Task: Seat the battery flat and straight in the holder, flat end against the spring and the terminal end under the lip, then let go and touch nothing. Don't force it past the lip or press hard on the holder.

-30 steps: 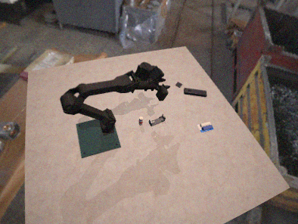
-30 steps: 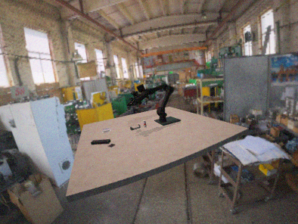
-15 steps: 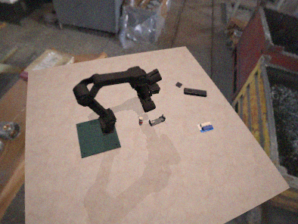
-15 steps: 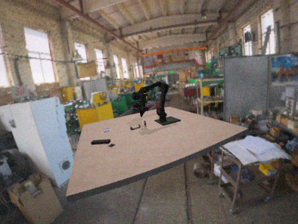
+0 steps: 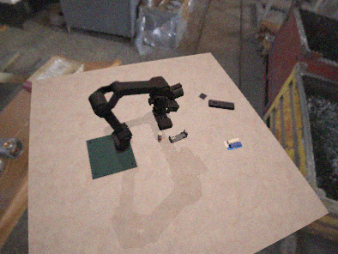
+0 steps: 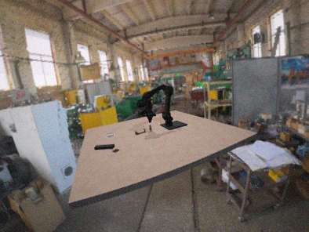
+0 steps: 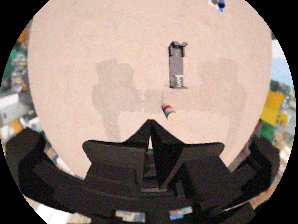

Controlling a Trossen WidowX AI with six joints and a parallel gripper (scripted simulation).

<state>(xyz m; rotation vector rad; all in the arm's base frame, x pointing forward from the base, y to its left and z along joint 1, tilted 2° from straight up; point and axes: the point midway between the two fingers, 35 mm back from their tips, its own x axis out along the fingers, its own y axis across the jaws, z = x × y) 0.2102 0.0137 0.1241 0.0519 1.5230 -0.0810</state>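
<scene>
The battery (image 5: 159, 137) (image 6: 150, 128) (image 7: 169, 112), dark and pale with a red band, stands upright on the table beside the holder, apart from it. The grey holder (image 5: 178, 136) (image 6: 139, 132) (image 7: 176, 66) lies open side up and empty. In the wrist view its pale spring coil is at the end nearer the battery, its raised lip end farther away. My gripper (image 5: 165, 125) (image 6: 150, 120) (image 7: 150, 121) is shut and empty, pointing down above the table close to the battery. In the wrist view the battery is just beyond and right of the fingertips.
A long black block (image 5: 221, 105) (image 6: 104, 146) and a small dark square (image 5: 202, 96) (image 6: 115, 150) lie on the table beyond the holder. A blue and cream piece (image 5: 233, 144) (image 6: 110, 135) (image 7: 220, 5) lies farther off. The arm stands on a dark green plate (image 5: 105, 165).
</scene>
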